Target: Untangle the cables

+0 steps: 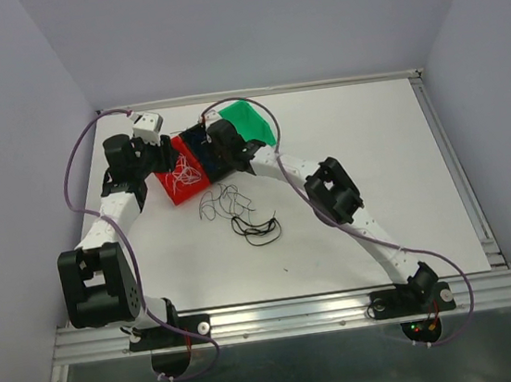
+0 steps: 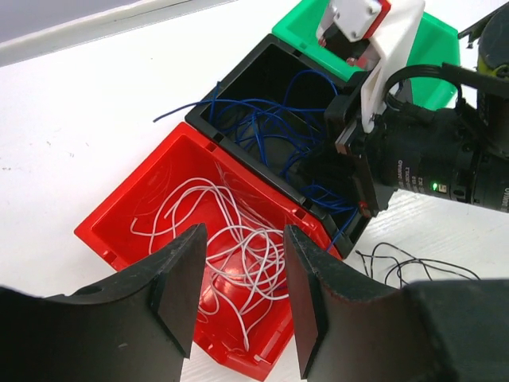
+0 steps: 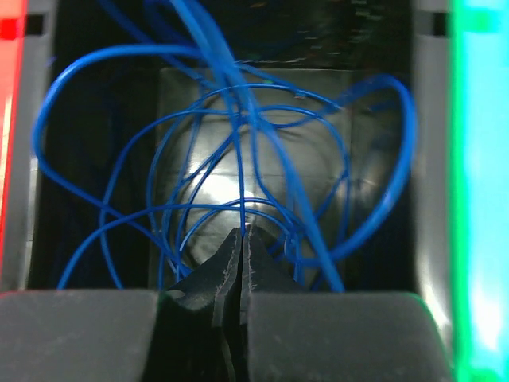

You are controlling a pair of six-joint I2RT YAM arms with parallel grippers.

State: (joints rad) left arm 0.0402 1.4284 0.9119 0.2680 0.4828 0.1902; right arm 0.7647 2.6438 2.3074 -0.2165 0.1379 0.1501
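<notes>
White cables lie coiled in a red bin. My left gripper hangs open just above them with nothing between its fingers. Blue cables fill the black bin beside it. My right gripper reaches down into that bin. In the right wrist view the right gripper is shut, and one blue cable runs straight up out of its tips. Black cables lie loose and tangled on the white table in front of the bins.
A green bin stands behind the black one, all three side by side at the back left of the table. Grey walls enclose the table on three sides. Purple arm cords loop over both arms.
</notes>
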